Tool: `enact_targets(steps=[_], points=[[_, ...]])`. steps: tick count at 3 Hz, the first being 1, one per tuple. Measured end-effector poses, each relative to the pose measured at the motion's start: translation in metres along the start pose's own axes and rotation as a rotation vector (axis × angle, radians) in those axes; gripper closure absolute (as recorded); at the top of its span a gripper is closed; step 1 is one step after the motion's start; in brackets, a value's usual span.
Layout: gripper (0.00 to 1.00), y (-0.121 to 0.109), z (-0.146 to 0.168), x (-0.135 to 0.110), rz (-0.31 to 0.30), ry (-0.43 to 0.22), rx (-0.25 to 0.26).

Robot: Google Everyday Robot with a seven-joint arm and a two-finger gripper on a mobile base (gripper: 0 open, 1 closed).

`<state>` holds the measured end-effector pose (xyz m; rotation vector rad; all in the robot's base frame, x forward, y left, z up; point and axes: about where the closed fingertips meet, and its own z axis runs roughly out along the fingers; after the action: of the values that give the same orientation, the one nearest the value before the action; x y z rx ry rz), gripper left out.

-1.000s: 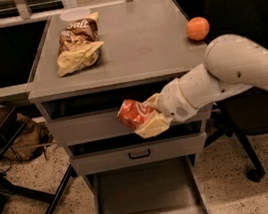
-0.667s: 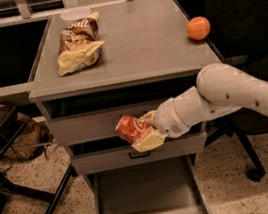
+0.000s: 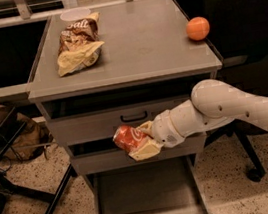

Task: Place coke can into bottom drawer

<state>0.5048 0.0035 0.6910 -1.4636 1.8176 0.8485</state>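
Note:
The coke can (image 3: pixel 128 136), red-orange with white script, is held tilted in my gripper (image 3: pixel 140 141), whose cream fingers (image 3: pixel 145 151) are shut on it. The can hangs in front of the middle drawer's face, above the open bottom drawer (image 3: pixel 147 193). That drawer is pulled out, and its wide flat grey interior shows below the can. My white arm (image 3: pixel 235 108) reaches in from the right.
A brown-and-yellow chip bag (image 3: pixel 79 44) and an orange fruit (image 3: pixel 197 28) lie on the grey cabinet top (image 3: pixel 139 42). The upper drawer has a black handle (image 3: pixel 134 116). An office chair base (image 3: pixel 254 161) stands at the right; black legs and bags are at the left.
My gripper has moved down and to the left with the coke can, from the upper drawer's level to in front of the middle drawer, closer to the open bottom drawer.

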Motion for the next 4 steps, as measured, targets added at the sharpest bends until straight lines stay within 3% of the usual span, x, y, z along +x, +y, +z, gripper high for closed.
enact_targets(steps=[1, 2, 3, 4], points=[[1.00, -0.002, 0.033, 0.040, 0.049, 0.019, 0.005], [1.00, -0.003, 0.087, 0.098, 0.116, 0.042, -0.001], [1.00, -0.001, 0.122, 0.133, 0.172, 0.048, -0.020], [1.00, -0.001, 0.122, 0.134, 0.173, 0.047, -0.021]])
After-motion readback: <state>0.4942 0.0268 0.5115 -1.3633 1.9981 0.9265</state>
